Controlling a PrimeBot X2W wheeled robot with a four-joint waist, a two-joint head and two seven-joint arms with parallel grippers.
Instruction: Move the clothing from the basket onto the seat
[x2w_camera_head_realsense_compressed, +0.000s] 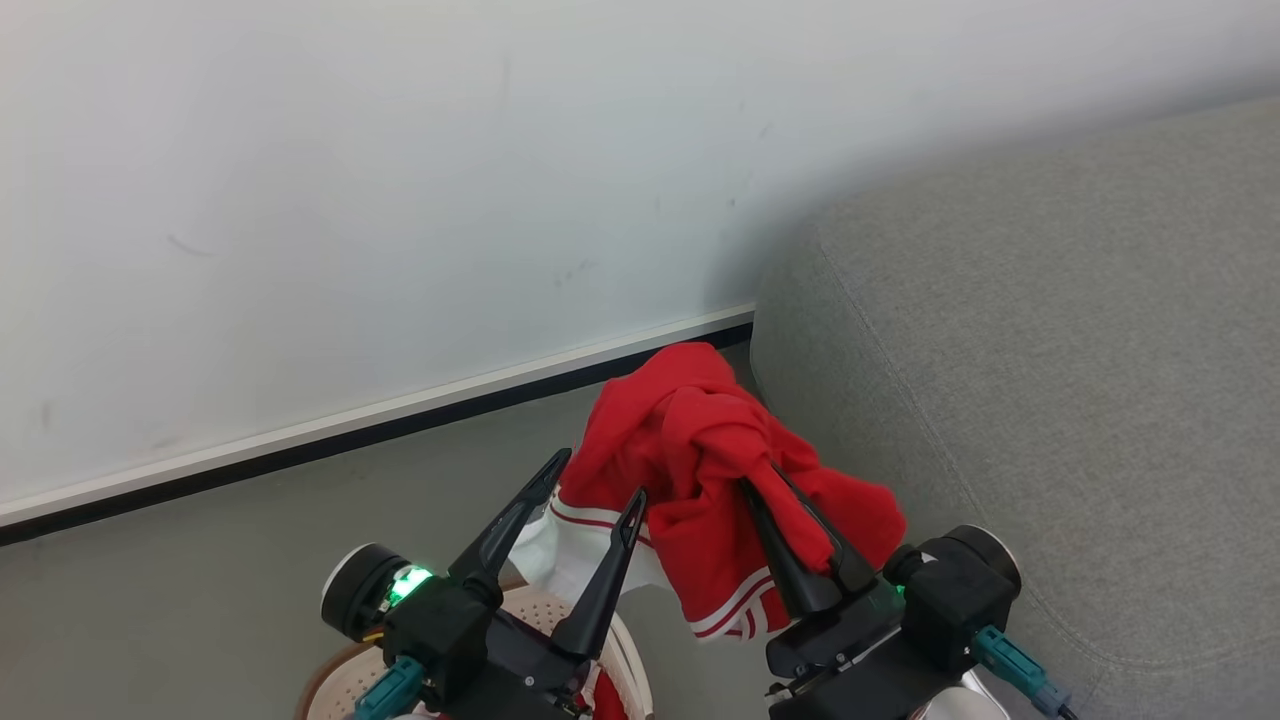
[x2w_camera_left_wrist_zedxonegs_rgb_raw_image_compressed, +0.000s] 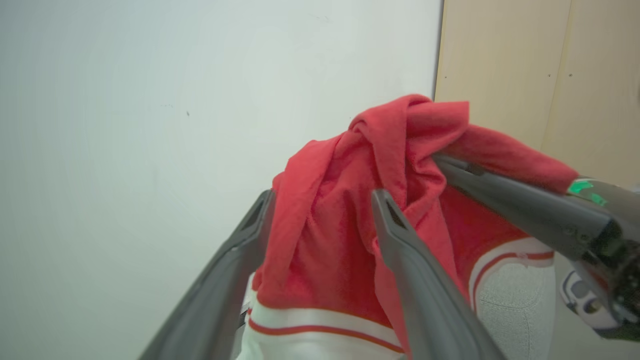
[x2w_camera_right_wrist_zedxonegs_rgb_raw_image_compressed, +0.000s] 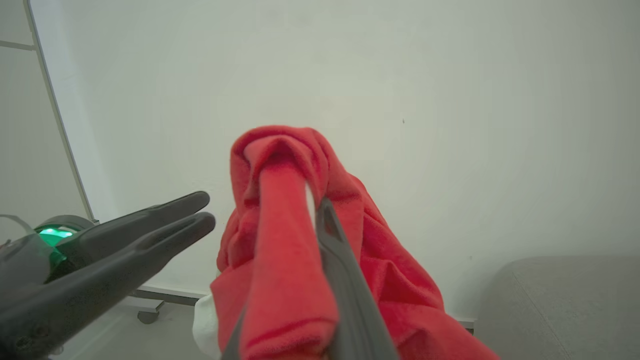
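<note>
Wall (x2w_camera_head_realsense_compressed: 400, 200) behind right tool (x2w_camera_head_realsense_compressed: 762, 480), garment (x2w_camera_head_realsense_compressed: 690, 420) aloft

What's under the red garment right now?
Grey floor and the basket rim show below the red garment; the left claw covers most of the basket's inside.

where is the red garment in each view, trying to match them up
Head view: red garment low centre, pinched in the right hand.
Left wrist view: centre, inside the open left hand.
Right wrist view: centre to bottom, draped over that hand.
Shared landmark: the white wall behind it.
</note>
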